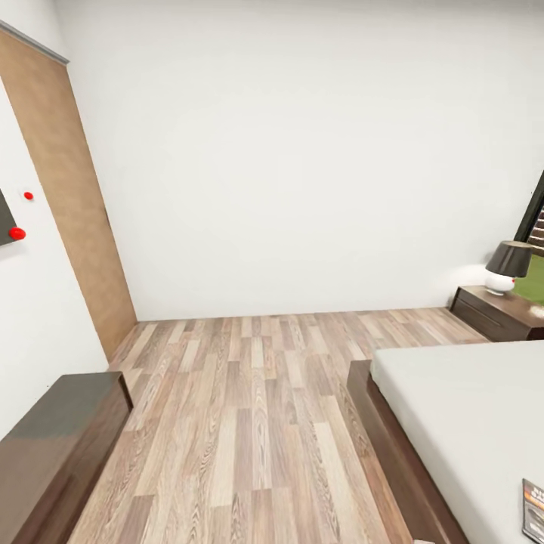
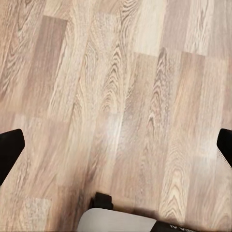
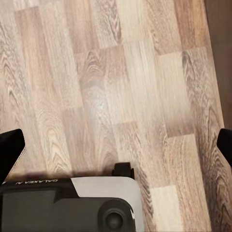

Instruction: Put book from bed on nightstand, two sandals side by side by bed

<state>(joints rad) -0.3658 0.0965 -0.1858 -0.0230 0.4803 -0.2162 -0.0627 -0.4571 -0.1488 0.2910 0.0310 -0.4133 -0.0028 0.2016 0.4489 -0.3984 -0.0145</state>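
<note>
The bed (image 1: 468, 408), a light-grey mattress on a dark brown frame, fills the lower right of the head view. The book (image 1: 533, 510), dark-covered with light lettering, lies on the mattress at the picture's right edge, partly cut off. A dark brown nightstand (image 1: 499, 311) stands against the far wall beyond the bed. The two sandals are out of view. My left gripper (image 2: 116, 150) is open, its black fingertips (image 2: 9, 150) wide apart over bare wood floor. My right gripper (image 3: 116, 150) is open too, over floor, with nothing between its fingers.
A white lamp with a dark shade (image 1: 508, 266) sits on the nightstand. A low dark cabinet (image 1: 60, 446) stands along the left wall, and a wooden door (image 1: 72, 196) is behind it. Wood-plank floor (image 1: 249, 423) runs between cabinet and bed. My base (image 3: 67, 205) shows below the right gripper.
</note>
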